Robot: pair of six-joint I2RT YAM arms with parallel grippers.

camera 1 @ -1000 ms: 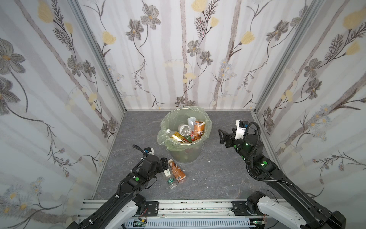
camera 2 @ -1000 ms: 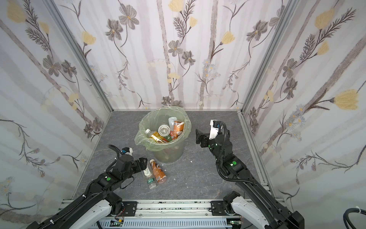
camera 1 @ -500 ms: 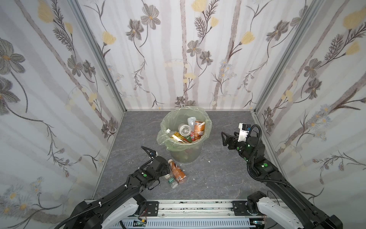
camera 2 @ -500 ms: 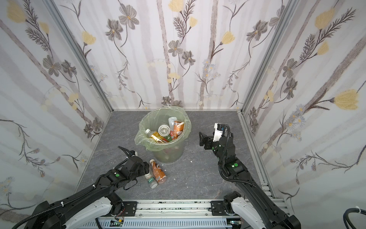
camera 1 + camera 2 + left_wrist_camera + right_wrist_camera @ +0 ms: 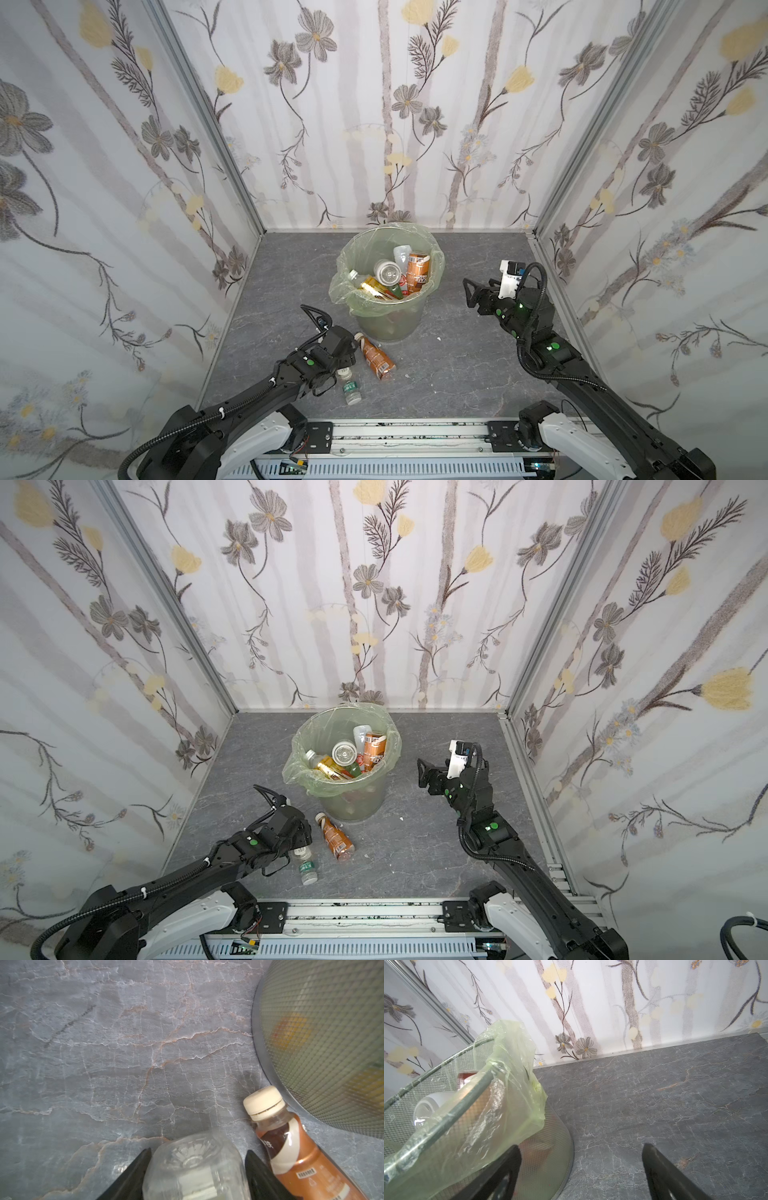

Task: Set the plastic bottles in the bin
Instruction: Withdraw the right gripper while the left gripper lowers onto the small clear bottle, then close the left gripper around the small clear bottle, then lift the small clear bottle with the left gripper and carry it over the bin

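A clear bottle (image 5: 351,388) (image 5: 306,868) lies on the grey floor in front of the bin (image 5: 390,324) (image 5: 353,802). My left gripper (image 5: 338,369) (image 5: 300,850) (image 5: 197,1151) is down over one end of it. In the left wrist view its black fingers (image 5: 137,1167) stand on both sides of the clear bottle (image 5: 193,1167). A brown coffee-label bottle (image 5: 376,358) (image 5: 337,840) (image 5: 291,1157) lies beside it, its cap by the foot of the bin (image 5: 322,1043). Several bottles (image 5: 388,272) fill the bin. My right gripper (image 5: 469,293) (image 5: 422,773) (image 5: 581,1151) hangs open and empty to the right of the bin (image 5: 446,1118).
Flowered walls close the cell on three sides, and a metal rail (image 5: 395,432) runs along the front. The green bag (image 5: 345,286) hangs over the bin's rim. Small white scraps (image 5: 438,338) lie on the floor near the bin.
My left gripper has reached forward and down over the clear bottle, and its jaws have narrowed around it. My right gripper has barely moved.
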